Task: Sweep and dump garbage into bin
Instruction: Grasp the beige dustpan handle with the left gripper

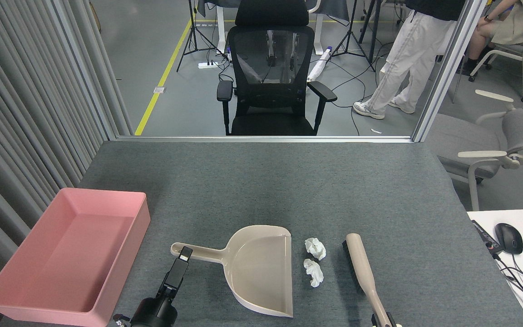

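At far left on the grey counter (261,181), pink bin (68,254), long axis running near-to-far, well left of everything else. Just right of bin, left end effector (184,253), dark and seen along its length, tip at the loop end of the dustpan (254,268) handle; cannot tell whether fingers apart or together, nor whether touching the handle. Dustpan flat, handle pointing left, open mouth facing right. Just beside that mouth, two garbage wads (314,261), one behind the other, apart from the pan lip and well right of the left end effector. Near them on the right, brush (363,270), long axis near-to-far, bristles toward the wads, handle running down to the right end effector (382,320) at bottom edge; grip state not discernible.
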